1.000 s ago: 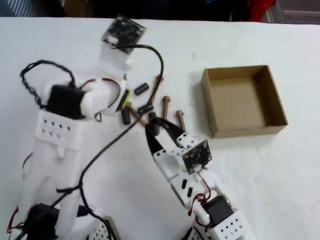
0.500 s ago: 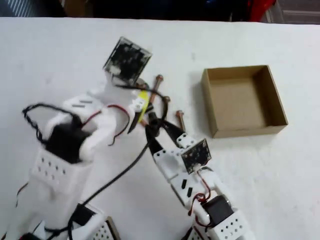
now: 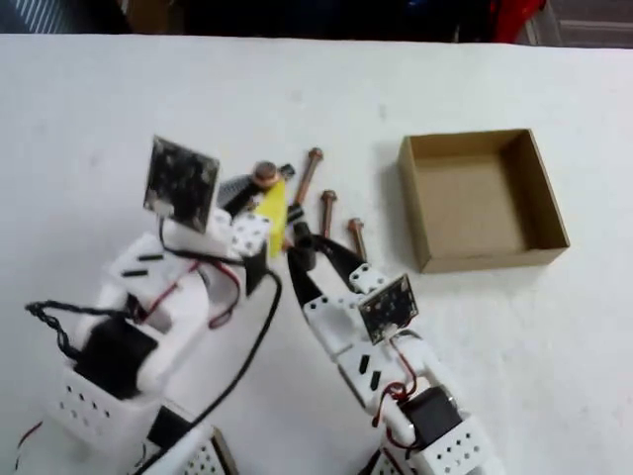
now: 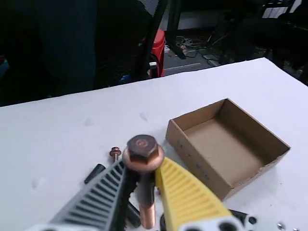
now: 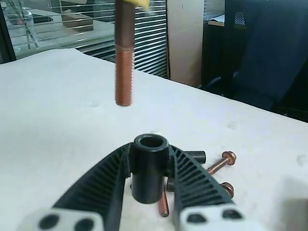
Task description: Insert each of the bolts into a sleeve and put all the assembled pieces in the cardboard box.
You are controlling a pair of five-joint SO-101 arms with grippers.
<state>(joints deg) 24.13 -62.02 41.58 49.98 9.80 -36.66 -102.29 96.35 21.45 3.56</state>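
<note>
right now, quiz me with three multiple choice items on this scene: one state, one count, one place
1. What state is the cardboard box in? A empty; B half full; C lid shut.
2. How many loose bolts lie on the table? A one; B four; C six.
3. Where is the bolt in the left end effector? A in the box; B above the sleeve in the right end effector, apart from it; C lying on the table.
Answers: 1 A, its floor is bare. 2 B, the high view shows three lying near the box and a fourth partly hidden by the grippers. 3 B, the right wrist view shows its tip hanging higher than the sleeve, with a gap.
</note>
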